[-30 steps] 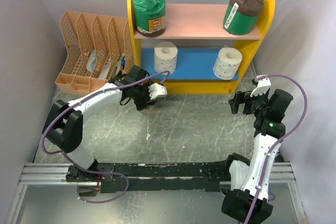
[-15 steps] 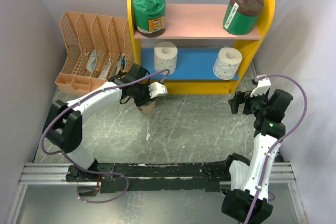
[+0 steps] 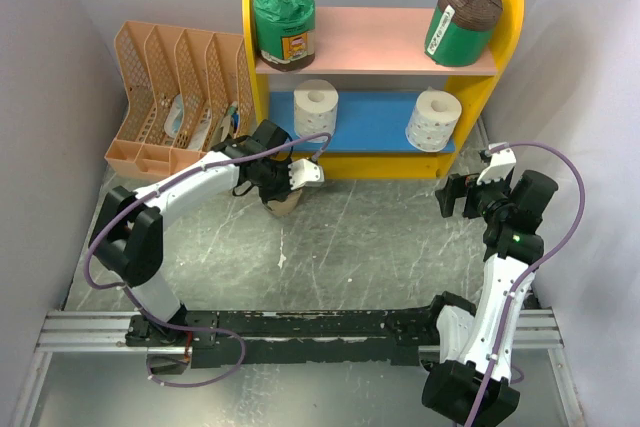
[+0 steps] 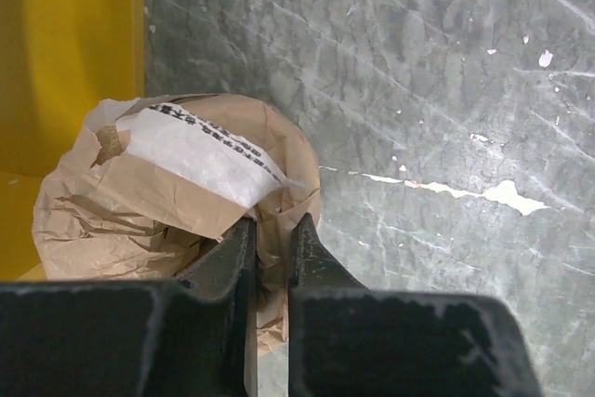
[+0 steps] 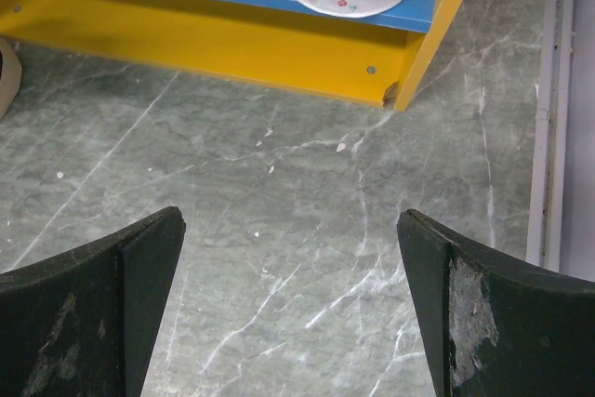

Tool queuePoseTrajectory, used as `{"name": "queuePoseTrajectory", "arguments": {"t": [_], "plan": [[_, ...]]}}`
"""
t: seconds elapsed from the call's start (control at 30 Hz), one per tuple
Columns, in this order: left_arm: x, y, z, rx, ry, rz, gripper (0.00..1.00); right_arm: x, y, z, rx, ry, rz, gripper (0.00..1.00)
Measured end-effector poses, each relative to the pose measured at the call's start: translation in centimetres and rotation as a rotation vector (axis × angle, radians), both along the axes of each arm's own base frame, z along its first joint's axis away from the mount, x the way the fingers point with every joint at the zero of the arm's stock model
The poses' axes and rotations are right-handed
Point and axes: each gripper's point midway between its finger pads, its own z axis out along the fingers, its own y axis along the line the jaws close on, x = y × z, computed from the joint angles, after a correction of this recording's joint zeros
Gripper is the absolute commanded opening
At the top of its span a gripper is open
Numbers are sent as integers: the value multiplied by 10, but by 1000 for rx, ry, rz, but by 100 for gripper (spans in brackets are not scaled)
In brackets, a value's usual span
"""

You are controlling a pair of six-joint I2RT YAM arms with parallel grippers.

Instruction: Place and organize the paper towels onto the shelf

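Paper towel number five, the tan-brown roll (image 3: 280,209), is mostly hidden from you in the top view. The left gripper (image 3: 283,192) sits over it, low near the table (image 3: 370,237), just in front of the shelf (image 3: 505,7) at its left yellow side panel. The left wrist view shows more: crumpled brown paper with a white strip of dark print too blurred to read, and the roll's lower part cut off behind the black fingers (image 4: 228,267). Those fingers are pressed nearly together, pinching a fold of the wrap at the roll's near edge. Whether the roll rests on the table or is lifted, you cannot tell. On the pink upper board (image 3: 370,42) stand the left green-wrapped roll (image 3: 284,19), its plastic bunched at the top, and the right green-wrapped roll (image 3: 462,22), tilted, with its brown top showing. On the blue lower board (image 3: 375,117) the left white roll (image 3: 316,107) and the right white roll (image 3: 433,119) stand upright, hollow cores up, with bare blue between them. The right gripper (image 5: 290,220) hovers with its fingers spread wide over grey marbled tabletop near the shelf's right foot. A metal rail (image 5: 548,109) runs just beside it. The peach file organizer (image 3: 175,97) crowds the left arm's far side.
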Motion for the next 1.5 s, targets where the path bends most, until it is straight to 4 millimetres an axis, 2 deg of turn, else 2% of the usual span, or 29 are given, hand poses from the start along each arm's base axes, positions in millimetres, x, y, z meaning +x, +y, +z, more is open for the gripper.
{"name": "queuePoseTrajectory", "arguments": {"t": [0.27, 0.5, 0.6, 0.7, 0.93, 1.03, 1.27, 1.5], "plan": [[4, -11, 9, 18, 17, -26, 7, 0, 0, 0, 0, 1, 0, 100], [17, -34, 46, -28, -48, -61, 7, 1, 0, -1, 2, 5, 0, 100], [20, -43, 54, -45, -59, -75, 7, 1, 0, -1, 2, 5, 0, 100], [19, -51, 49, -46, -41, -90, 7, 1, 0, -1, 2, 5, 0, 100], [12, -70, 22, -29, 35, -130, 7, 1, 0, -1, 2, 5, 0, 100], [13, -79, 16, -32, 53, -141, 7, 0, 0, -1, 2, 5, 0, 100], [30, -102, 15, -64, 52, -149, 7, 0, 0, -1, 2, 5, 0, 100], [45, -116, 11, -72, 49, -152, 7, 0, 0, -1, 2, 4, 0, 100]]}}
